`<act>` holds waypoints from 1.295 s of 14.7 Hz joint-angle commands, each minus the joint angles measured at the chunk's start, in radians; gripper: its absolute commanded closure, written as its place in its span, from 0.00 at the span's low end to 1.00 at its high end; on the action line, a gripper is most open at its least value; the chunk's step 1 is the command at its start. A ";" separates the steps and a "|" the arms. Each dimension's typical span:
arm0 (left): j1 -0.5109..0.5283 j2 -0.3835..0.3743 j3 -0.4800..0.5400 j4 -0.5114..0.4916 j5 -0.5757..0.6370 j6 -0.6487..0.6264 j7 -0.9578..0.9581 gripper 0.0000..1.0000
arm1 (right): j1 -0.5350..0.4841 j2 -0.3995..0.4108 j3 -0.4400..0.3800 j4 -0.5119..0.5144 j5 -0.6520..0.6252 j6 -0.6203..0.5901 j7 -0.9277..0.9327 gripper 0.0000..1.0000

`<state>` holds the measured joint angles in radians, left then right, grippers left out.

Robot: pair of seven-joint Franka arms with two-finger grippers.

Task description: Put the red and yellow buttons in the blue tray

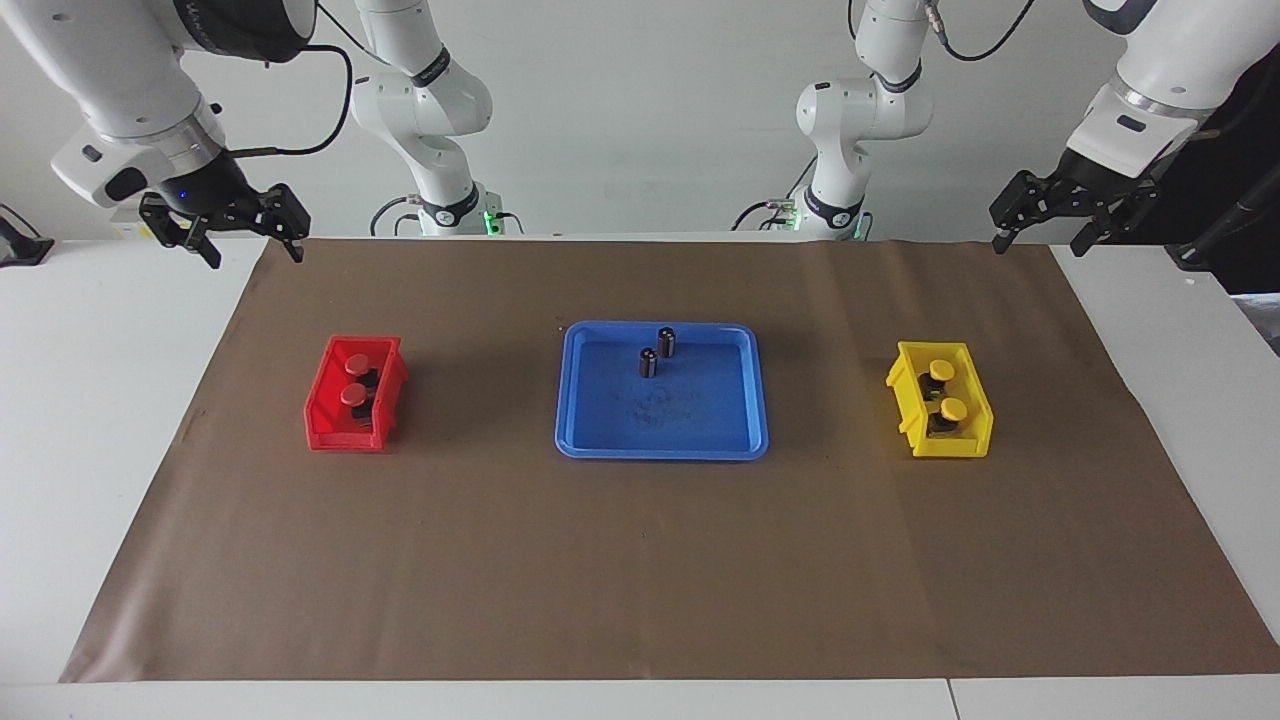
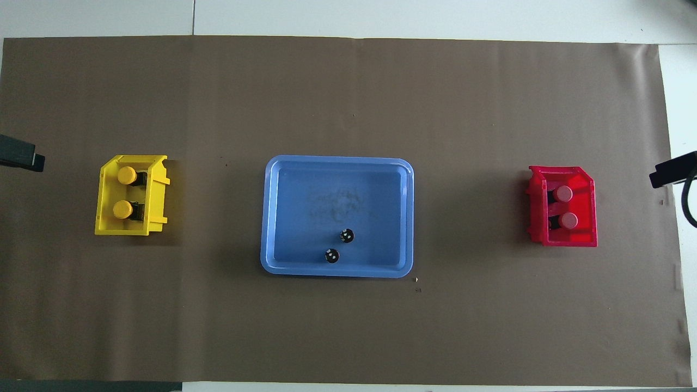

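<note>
Nothing moved yet: all four buttons sit in their bins, both arms up with jaws apart and empty.

With the blue tray (image 1: 740,440) as my landmark: the red bin (image 1: 322,425) lies toward the right arm's end from it and holds two red buttons (image 1: 358,363), one nearer to the robots than the other; the yellow bin (image 1: 905,385) lies toward the left arm's end and holds two yellow buttons (image 1: 941,370), lined up the same way. The tray carries only two small dark cylinders (image 1: 666,342), upright near its robot-side rim. My right gripper (image 1: 250,245) hangs above the worktop corner, my left gripper (image 1: 1035,240) above the other corner. I'd descend straight over one cap, grip across the dark base clear of the bin walls, and set down in the tray's bare part away from the cylinders.
</note>
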<state>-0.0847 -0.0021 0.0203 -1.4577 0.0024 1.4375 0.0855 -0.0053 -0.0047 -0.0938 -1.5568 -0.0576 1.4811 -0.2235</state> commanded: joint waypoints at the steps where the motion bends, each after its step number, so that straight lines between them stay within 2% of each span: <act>1: 0.006 -0.030 -0.003 -0.030 0.010 -0.008 -0.003 0.00 | 0.020 -0.032 0.006 -0.109 0.007 0.106 0.012 0.11; 3: 0.006 -0.030 -0.003 -0.030 0.010 -0.008 -0.003 0.00 | 0.025 -0.063 0.006 -0.256 0.012 0.261 0.009 0.14; 4: 0.006 -0.030 -0.003 -0.030 0.010 -0.008 -0.003 0.00 | 0.027 -0.064 0.006 -0.302 0.012 0.321 0.009 0.20; 5: 0.005 -0.030 -0.003 -0.030 0.010 -0.008 -0.003 0.00 | 0.022 -0.054 0.006 -0.322 0.015 0.364 0.007 0.25; 8: 0.006 -0.030 -0.003 -0.030 0.010 -0.008 -0.003 0.00 | 0.019 0.028 0.005 -0.350 0.074 0.473 0.009 0.25; 12: 0.006 -0.030 -0.005 -0.030 0.010 -0.008 -0.003 0.00 | -0.004 0.063 0.005 -0.514 0.081 0.695 0.009 0.29; 14: 0.006 -0.030 -0.003 -0.030 0.010 -0.008 -0.003 0.00 | -0.004 0.057 0.005 -0.569 0.081 0.754 0.010 0.31; 19: 0.005 -0.030 -0.005 -0.030 0.010 -0.008 -0.003 0.00 | -0.007 0.049 0.005 -0.626 0.081 0.809 0.010 0.32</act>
<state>-0.0847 -0.0021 0.0203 -1.4577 0.0024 1.4373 0.0855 -0.0027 0.0765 -0.0967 -2.1349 0.0087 2.2588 -0.2233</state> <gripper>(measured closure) 0.000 0.313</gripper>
